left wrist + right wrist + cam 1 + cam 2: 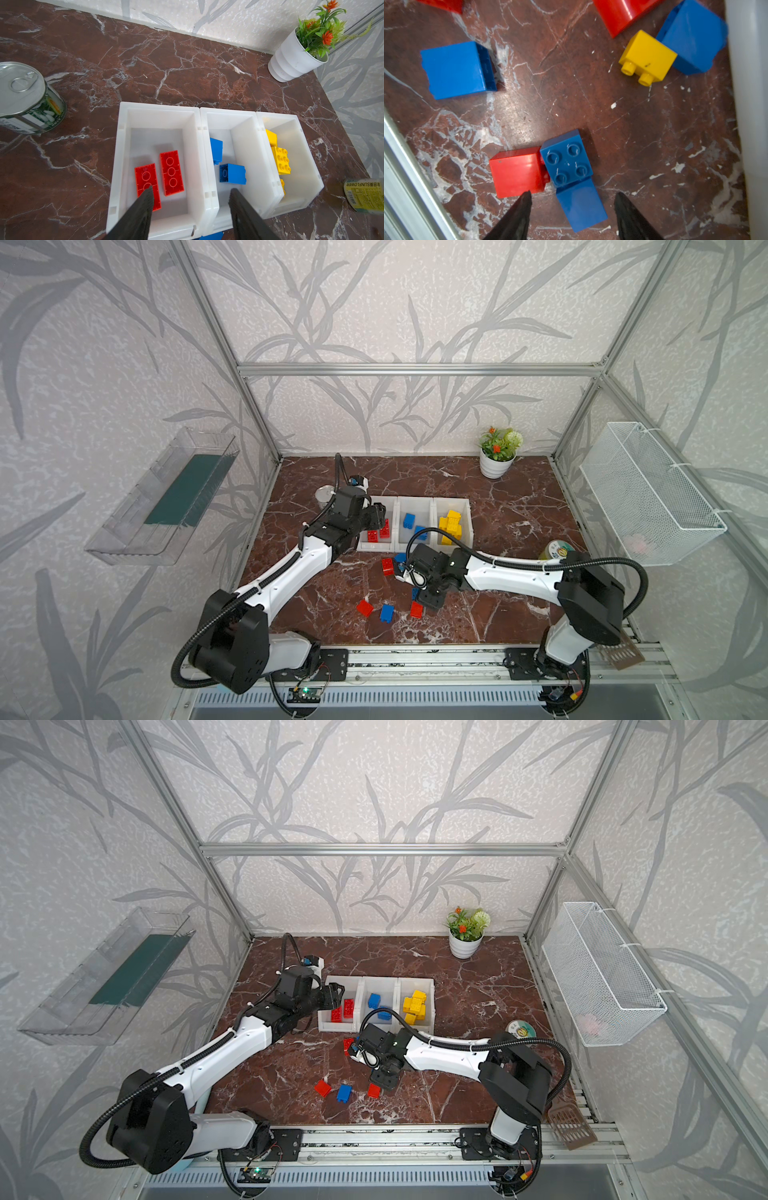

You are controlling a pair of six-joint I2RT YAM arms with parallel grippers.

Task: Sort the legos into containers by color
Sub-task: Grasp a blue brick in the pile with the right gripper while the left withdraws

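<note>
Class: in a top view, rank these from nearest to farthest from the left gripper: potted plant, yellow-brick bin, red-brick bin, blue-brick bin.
1. Red-brick bin: left end of the row, directly under the left gripper.
2. Blue-brick bin: middle of the row.
3. Yellow-brick bin: right end of the row.
4. Potted plant: far back, to the right.

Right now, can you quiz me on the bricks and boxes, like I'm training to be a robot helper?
1. True or false: the left pincer is gripping something.
2. Which colour of brick is in the middle box? A red, B blue, C yellow.
3. Count the red bricks in the box below that pincer.

Key: 1 false, it is open and empty. 2 B. 3 two.
</note>
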